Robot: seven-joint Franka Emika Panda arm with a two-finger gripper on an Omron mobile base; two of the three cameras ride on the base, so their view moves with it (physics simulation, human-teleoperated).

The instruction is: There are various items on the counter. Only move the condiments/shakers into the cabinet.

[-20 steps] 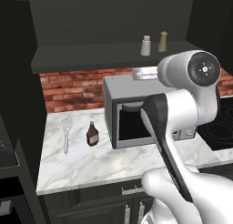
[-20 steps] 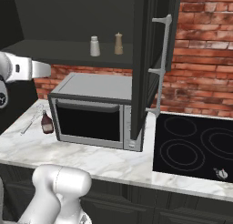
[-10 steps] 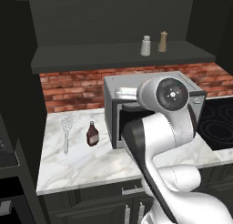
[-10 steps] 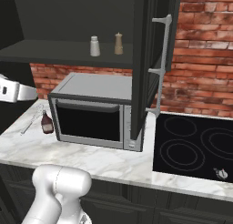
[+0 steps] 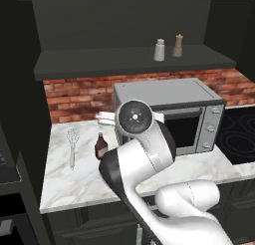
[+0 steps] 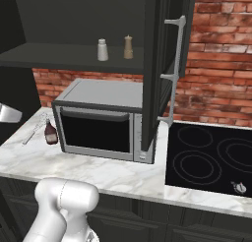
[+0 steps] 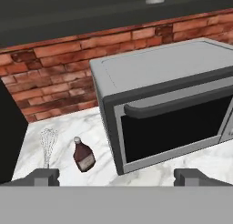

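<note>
1. Since the earlier frame your arm (image 5: 144,159) has swung from the right of the left base view to its centre; it now covers the left part of the microwave (image 5: 199,109) front, and the round joint sits just right of the bottle.
2. In the hand view you see the fingers (image 7: 116,176) spread wide, one tip (image 7: 43,176) at the lower left and the other at the lower right, with nothing between them.
3. The dark red-brown bottle (image 7: 83,155) stands upright on the table (image 7: 68,127), in the lower left of the hand view, just left of the microwave's front corner. In the left base view it is left of centre (image 5: 101,146); in the right base view it is at the left edge (image 6: 50,132).
4. The wire whisk (image 7: 48,145) lies on the table just left of the bottle, near it but apart from it, in the lower left of the hand view.
5. The pale grey shaker (image 5: 159,50) and the tan pepper mill (image 5: 178,46) stand upright side by side on the shelf ledge of the cabinet (image 5: 99,60), in the upper right of the left base view, above the microwave.
6. In the right base view you find the same pair upper centre, shaker (image 6: 102,50) left of mill (image 6: 128,47).
</note>
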